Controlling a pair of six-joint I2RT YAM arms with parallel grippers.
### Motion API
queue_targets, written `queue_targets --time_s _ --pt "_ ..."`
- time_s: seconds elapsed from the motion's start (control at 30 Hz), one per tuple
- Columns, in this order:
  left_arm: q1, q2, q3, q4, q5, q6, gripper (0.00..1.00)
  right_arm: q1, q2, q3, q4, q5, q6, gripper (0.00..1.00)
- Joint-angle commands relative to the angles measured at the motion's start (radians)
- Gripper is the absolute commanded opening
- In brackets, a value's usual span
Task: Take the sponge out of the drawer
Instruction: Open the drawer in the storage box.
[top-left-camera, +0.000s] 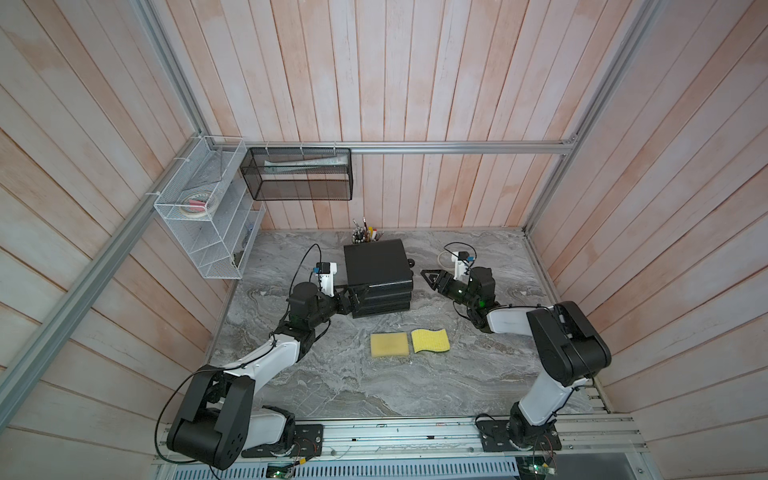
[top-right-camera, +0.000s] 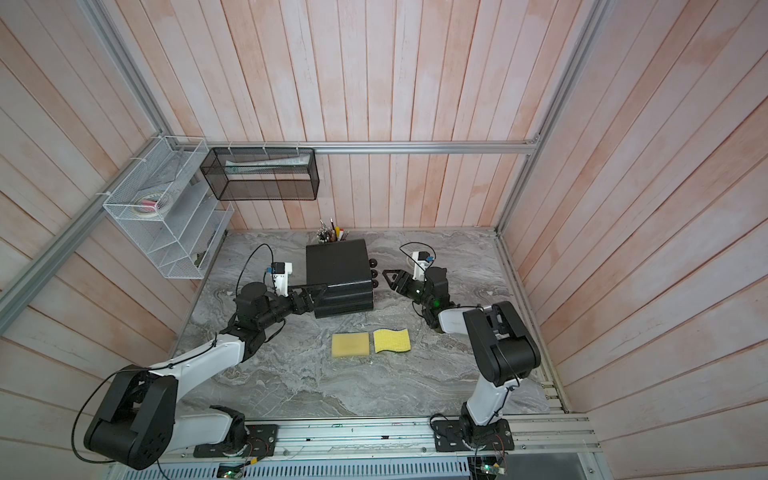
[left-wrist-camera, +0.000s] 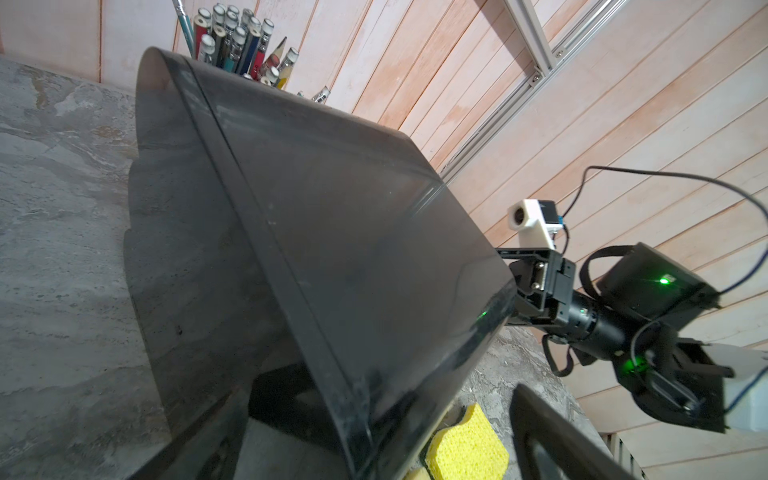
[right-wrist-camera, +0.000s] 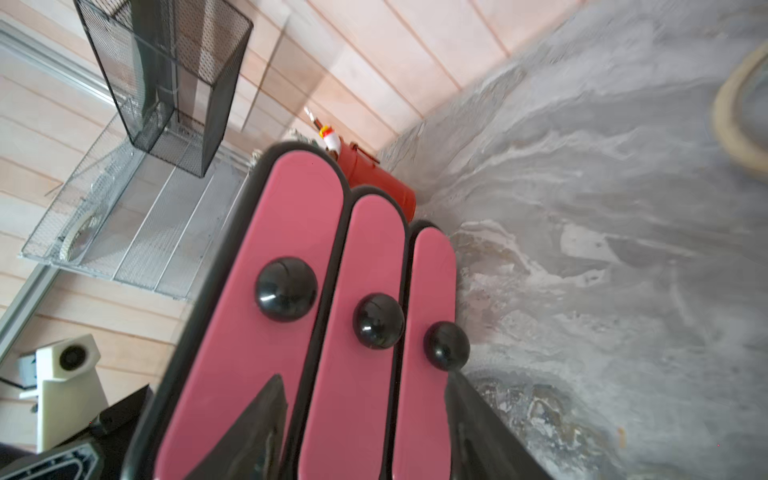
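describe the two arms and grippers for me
White links and bulky black joint housings on left arm and right arm. Black left gripper and right gripper, triangular cut-out fingers. White camera blocks on the wrists, looping black cables, a green light on the right arm.

Drawer unit (top-left-camera: 376, 266), frame centre: black plastic, smooth, semi-gloss.
Drawer fronts (right-wrist-camera: 266, 332): pink, glossy, smooth; knobs (right-wrist-camera: 286, 289) black, shiny.
Square sponge (top-left-camera: 389, 345), wavy sponge (top-left-camera: 431, 341), lower centre: yellow foam, porous, matt.
Tabletop (top-left-camera: 332, 382): grey marble-look, matt.
Wall planks (top-left-camera: 415, 83): whitewashed wood.
White basket (top-left-camera: 199, 216), black basket (top-left-camera: 299, 174), upper left: metal mesh.
Frame rail (top-left-camera: 457, 146): bare metal, matt.
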Motion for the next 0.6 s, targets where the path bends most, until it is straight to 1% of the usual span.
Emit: queue_targets --time_s 0.0,0.13,0.3,0.43,0.57 --pt "-0.006 -0.021 0.004 -0.024 0.017 0.029 1.00 0.005 0.088 0.052 0.119 -0.115 0.066 0.60" --pt "-0.002 -0.005 0.023 -0.046 0.001 0.052 1.00 0.004 0.163 0.097 0.164 -0.153 0.083 0.62" --pt "0.007 0.021 0.042 -0.050 0.002 0.061 1.00 0.003 0.208 0.127 0.224 -0.185 0.092 0.65" --pt "0.013 0.027 0.050 -0.057 0.000 0.062 1.00 0.003 0.257 0.171 0.230 -0.202 0.116 0.64" --pt "0.019 0.018 0.053 -0.069 -0.004 0.066 1.00 0.005 0.299 0.180 0.275 -0.215 0.162 0.60"
